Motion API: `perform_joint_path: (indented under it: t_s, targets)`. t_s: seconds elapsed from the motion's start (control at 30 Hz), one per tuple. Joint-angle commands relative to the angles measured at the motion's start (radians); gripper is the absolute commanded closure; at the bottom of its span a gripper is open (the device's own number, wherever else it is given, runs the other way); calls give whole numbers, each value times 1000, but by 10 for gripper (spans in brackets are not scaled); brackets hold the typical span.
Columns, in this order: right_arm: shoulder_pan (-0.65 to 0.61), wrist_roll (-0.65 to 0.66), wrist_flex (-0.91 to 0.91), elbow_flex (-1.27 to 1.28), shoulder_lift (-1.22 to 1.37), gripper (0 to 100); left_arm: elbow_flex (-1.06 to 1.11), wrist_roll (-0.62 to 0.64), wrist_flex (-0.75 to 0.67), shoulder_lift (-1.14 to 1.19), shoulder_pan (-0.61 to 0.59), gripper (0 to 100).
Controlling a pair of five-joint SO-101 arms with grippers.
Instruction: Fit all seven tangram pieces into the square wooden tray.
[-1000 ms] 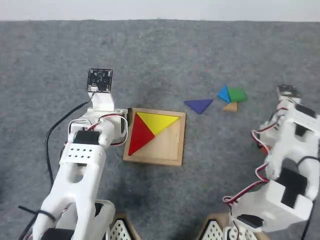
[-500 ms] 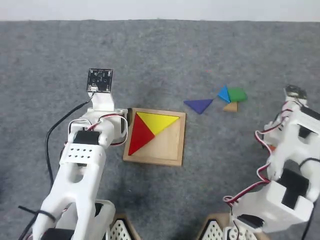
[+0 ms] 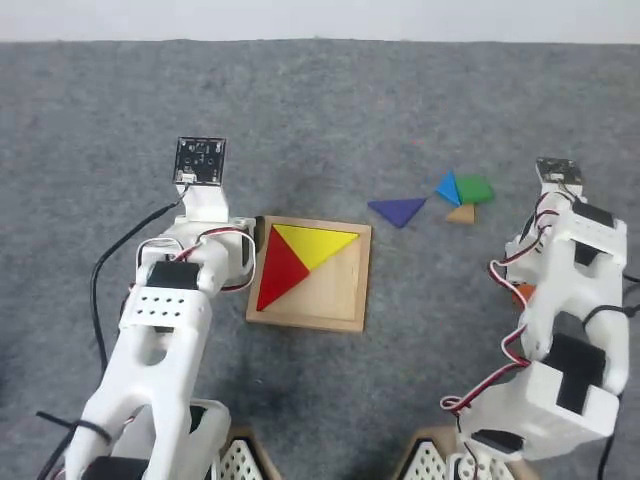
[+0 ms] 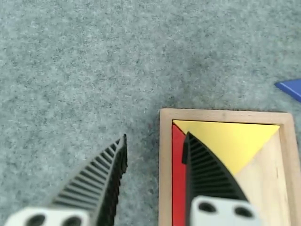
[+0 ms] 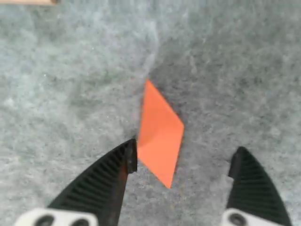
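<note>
On the grey fuzzy table point(image 3: 300, 120), the right claw point(image 5: 184, 153) stands wide around a flat orange parallelogram point(image 5: 160, 139).
The left claw point(image 4: 155, 137), wide too, straddles one rim of the wooden tray point(image 4: 164, 165).

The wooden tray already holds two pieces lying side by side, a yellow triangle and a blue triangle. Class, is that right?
Not quite. The second piece in the wooden tray is red, not blue. The high view shows the yellow triangle and the red triangle lying side by side in it.
</note>
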Motion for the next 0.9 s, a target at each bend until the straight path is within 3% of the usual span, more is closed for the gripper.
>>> perform_joint_path:
  t_s: [0.0, 0.3, 0.53, 0.87]
  targets:
    - [-53, 17, -15, -38, -62, 705, -5, -8, -28, -37, 6, 812]
    - [-179, -8, -19, -14, -50, 728, -5, -8, -29, -37, 6, 812]
    - [-117, -9, -234, 166, -50, 728, -5, -8, -28, -37, 6, 812]
    - [-42, 0, -87, -46, 137, 728, -4, -8, -25, -37, 6, 812]
